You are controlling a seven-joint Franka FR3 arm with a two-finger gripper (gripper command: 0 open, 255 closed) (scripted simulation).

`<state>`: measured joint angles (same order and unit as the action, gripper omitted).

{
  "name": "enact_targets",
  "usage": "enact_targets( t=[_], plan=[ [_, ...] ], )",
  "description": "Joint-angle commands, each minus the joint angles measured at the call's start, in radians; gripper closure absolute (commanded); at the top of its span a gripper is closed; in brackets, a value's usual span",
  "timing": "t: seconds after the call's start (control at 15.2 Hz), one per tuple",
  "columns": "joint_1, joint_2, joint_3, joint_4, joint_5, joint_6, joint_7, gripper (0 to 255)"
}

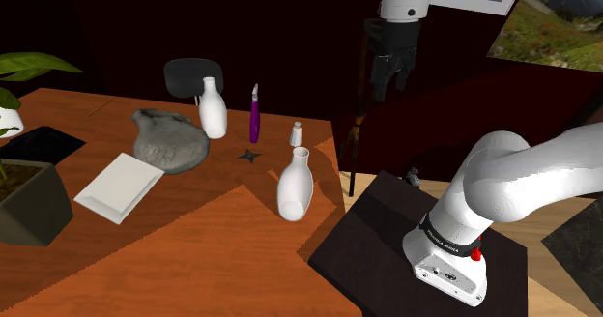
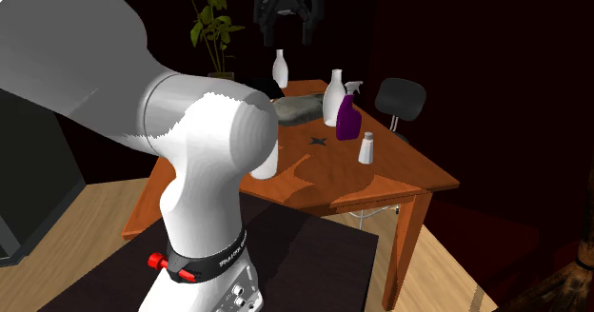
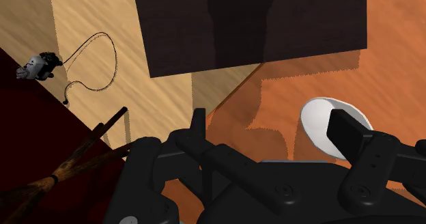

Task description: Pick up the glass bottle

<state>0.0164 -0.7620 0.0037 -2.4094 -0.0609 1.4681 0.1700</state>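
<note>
The bottle (image 1: pixel 295 182), drawn plain white with a round belly and a flared mouth, stands upright on the wooden table (image 1: pixel 193 257) near the corner closest to the stand (image 1: pixel 387 238). In the wrist view the bottle (image 3: pixel 317 123) is seen from above, partly behind one black finger and not touched by it.

Just behind it in the shoulder view stands a small white shaker (image 1: pixel 297 133), and a little to that view's left a small dark star-shaped thing (image 1: pixel 250 156) lies flat. Further back are a purple spray bottle (image 1: pixel 255 114) and a second white bottle (image 1: pixel 213 107), close to a dark chair (image 1: pixel 193 76). A grey lump (image 1: pixel 169 139) and a white tray (image 1: pixel 119 187) lie towards the shoulder view's left, well apart from the bottle.

The gripper (image 1: pixel 387 81) hangs high above the table's edge, to the right of the bottle in the shoulder view. Its fingers stand apart and hold nothing.
</note>
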Motion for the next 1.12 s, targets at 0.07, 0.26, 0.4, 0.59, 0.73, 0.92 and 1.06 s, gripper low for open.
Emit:
enact_targets(
  t=[0.07,0.26,0.4,0.59,0.73,0.92,1.06],
  plan=[
    [0.006,0.017,0.010,-0.012,0.012,0.031,0.012,0],
    [0.025,0.074,0.039,-0.039,0.046,0.125,0.045,0],
    [0.038,0.119,0.059,-0.051,0.067,0.188,0.066,0],
    [0.056,0.195,0.089,-0.058,0.095,0.282,0.096,0],
    [0.068,0.250,0.109,-0.056,0.111,0.344,0.115,0],
    [0.083,0.341,0.138,-0.043,0.131,0.434,0.144,0],
    [0.093,0.405,0.157,-0.028,0.140,0.491,0.162,0]
  ],
)
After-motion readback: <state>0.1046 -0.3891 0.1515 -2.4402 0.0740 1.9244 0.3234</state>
